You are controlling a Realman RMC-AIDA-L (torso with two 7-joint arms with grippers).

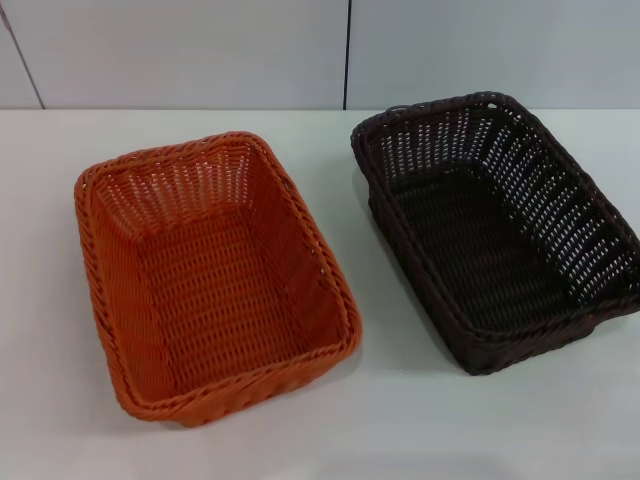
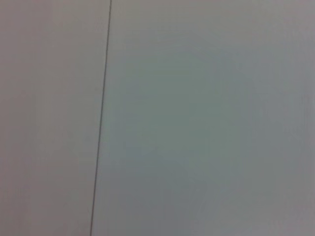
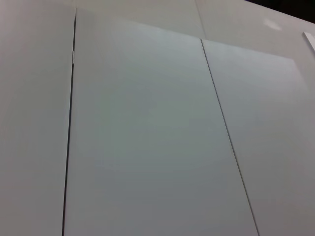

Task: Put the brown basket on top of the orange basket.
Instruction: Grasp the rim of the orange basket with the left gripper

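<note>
Baskets number two: one orange basket (image 1: 215, 280) left, one dark woven brown basket (image 1: 500, 225) right, apart on the bench (image 1: 400, 420); neither arm's jaws are visible.

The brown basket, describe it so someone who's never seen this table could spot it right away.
On the white table in the head view, two woven rectangular baskets sit side by side, apart. The brown basket is on the robot's right, nearer the back wall. It is nearly black, while its same-shaped neighbour, the orange basket, is bright orange.
</note>
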